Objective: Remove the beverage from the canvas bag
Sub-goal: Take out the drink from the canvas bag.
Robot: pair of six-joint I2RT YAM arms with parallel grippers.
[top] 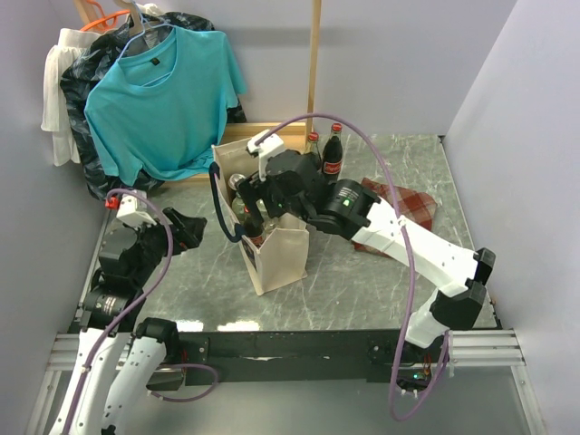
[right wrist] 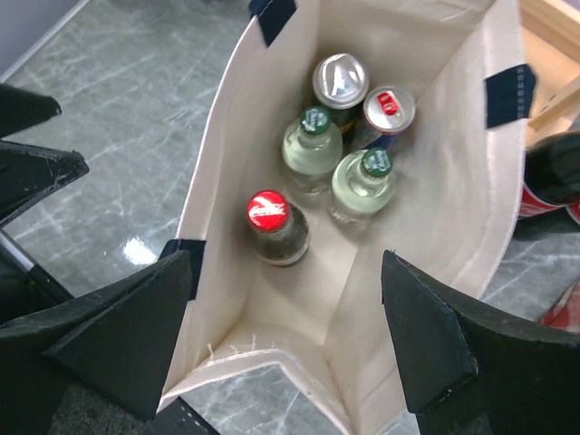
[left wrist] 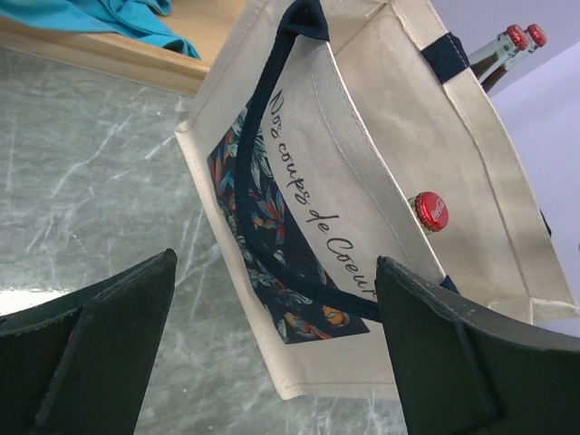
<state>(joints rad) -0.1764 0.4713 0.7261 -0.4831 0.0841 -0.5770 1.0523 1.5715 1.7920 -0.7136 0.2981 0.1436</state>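
The cream canvas bag [top: 279, 258] stands upright mid-table with its navy handles hanging loose. In the right wrist view I look down into the canvas bag [right wrist: 435, 227]. It holds a red-capped bottle [right wrist: 269, 216], two green-capped clear bottles [right wrist: 314, 138] and two cans [right wrist: 341, 80]. My right gripper [right wrist: 285, 272] hovers open over the bag's mouth, one finger on each side, gripping nothing; the right gripper [top: 250, 210] sits at the bag's top. My left gripper [left wrist: 276, 263] is open and empty, facing the bag's printed side [left wrist: 381, 163]. The left gripper [top: 186, 227] stays left of the bag.
Two dark cola bottles [top: 332, 149] stand just behind the bag. A red plaid cloth [top: 410, 205] lies to the right under the right arm. A teal shirt [top: 163, 100] hangs at the back left by a wooden frame [top: 314, 63].
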